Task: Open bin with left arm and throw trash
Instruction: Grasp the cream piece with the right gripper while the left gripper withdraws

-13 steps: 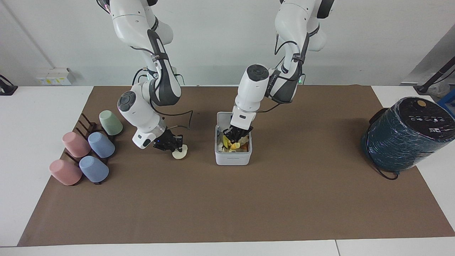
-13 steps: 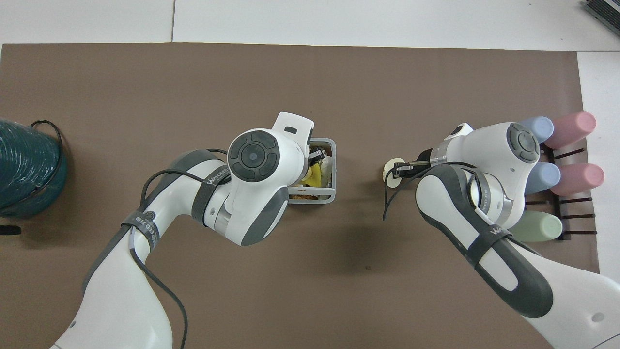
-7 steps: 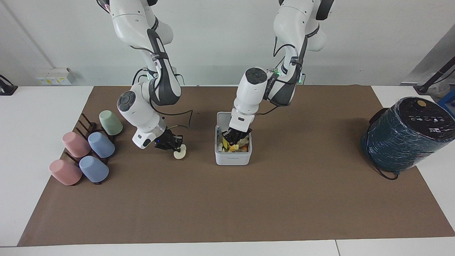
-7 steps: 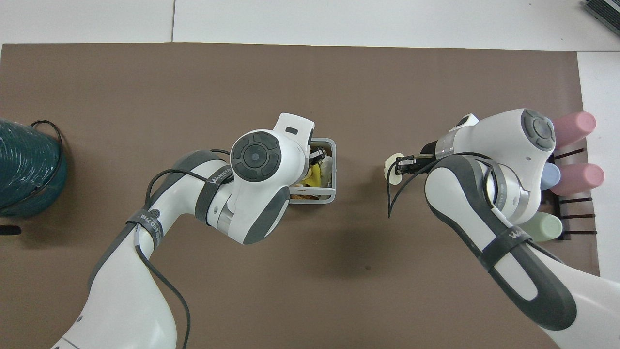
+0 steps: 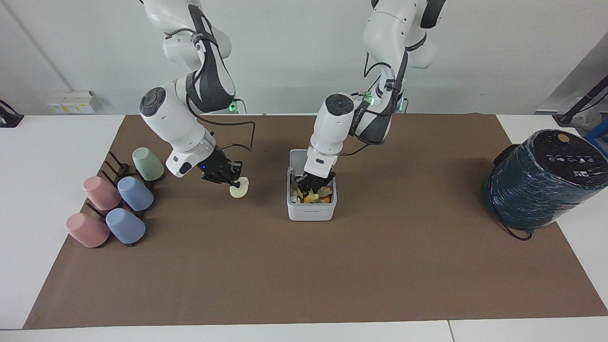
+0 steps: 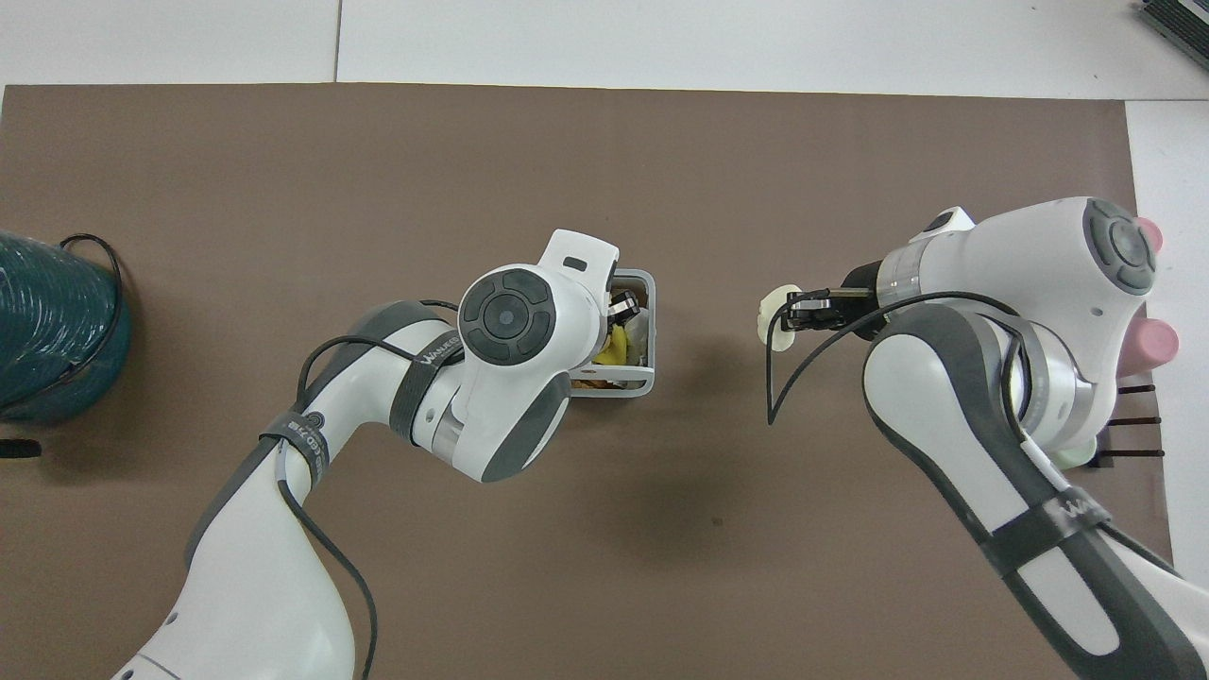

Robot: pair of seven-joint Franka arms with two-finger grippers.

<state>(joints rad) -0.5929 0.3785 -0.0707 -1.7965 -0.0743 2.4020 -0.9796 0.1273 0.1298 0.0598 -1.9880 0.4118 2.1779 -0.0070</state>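
The bin (image 5: 311,211) is a small white square box on the brown mat, open at the top. Yellow and orange trash (image 5: 314,194) lies inside it. My left gripper (image 5: 311,183) reaches down into the bin, right over that trash. From above, the left wrist covers most of the bin (image 6: 644,378), and only a bit of yellow trash (image 6: 619,346) shows. My right gripper (image 5: 232,182) is shut on a cream-white oval piece of trash (image 5: 238,189), held above the mat between the cups and the bin (image 6: 774,321).
Pastel cups lie on a dark rack (image 5: 116,202) at the right arm's end of the mat. A big dark-teal wrapped cylinder (image 5: 541,178) stands at the left arm's end. The brown mat (image 5: 304,270) stretches away from the bin, farther from the robots.
My right gripper has lifted the cream-white piece off the mat and carried it up. The left gripper has stayed down in the bin, shifting only slightly.
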